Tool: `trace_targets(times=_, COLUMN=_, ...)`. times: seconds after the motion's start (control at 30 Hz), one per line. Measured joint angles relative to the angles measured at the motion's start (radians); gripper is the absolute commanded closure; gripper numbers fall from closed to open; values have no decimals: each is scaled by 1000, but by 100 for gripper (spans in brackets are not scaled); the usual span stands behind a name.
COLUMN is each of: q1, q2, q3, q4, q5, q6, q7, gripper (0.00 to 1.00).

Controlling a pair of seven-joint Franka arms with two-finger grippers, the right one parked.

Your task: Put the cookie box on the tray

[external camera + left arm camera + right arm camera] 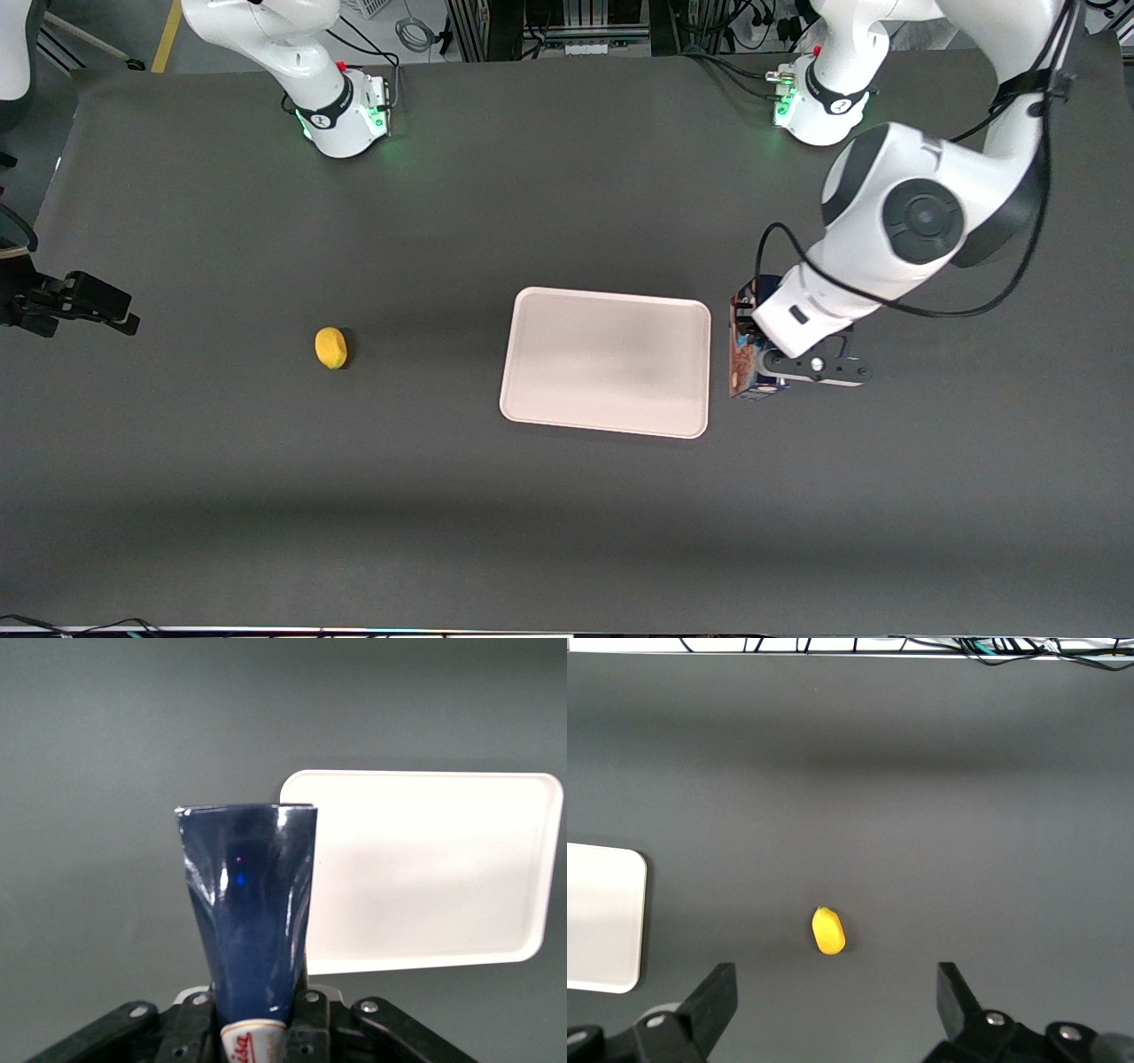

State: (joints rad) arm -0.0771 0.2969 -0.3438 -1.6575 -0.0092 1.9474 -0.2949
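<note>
One cookie box [742,359] in end effector [769,350], off tray [606,361]

Small dark navy-blue cookie carton [742,354] (brown cookie print on its side) held by the left gripper [769,350] just beside the large flat pale pinkish-white rectangular tray [606,361], toward the working arm's end.

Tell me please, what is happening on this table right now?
The left arm's gripper is shut on the cookie box, holding it beside the tray, at the working arm's end of the table. The box is not on the tray yet. A small yellow lump lies toward the parked arm's end, untouched.
</note>
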Motion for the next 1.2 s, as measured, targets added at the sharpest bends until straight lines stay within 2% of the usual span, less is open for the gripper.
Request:
trace_targets(times=0.37, q1=-69, q2=119, q3=-10, q4=-59, q5=84, q6=181, q7=-80, gripper=74)
trace_targets(times=0.77, q1=-98, q2=194, q3=-10, q4=-144, q5=93, q6=337, q7=-120, gripper=74)
trace_targets(times=1.2, q1=-102, q2=219, q3=-10, q4=-157, q5=96, q6=389, q7=-131, gripper=73)
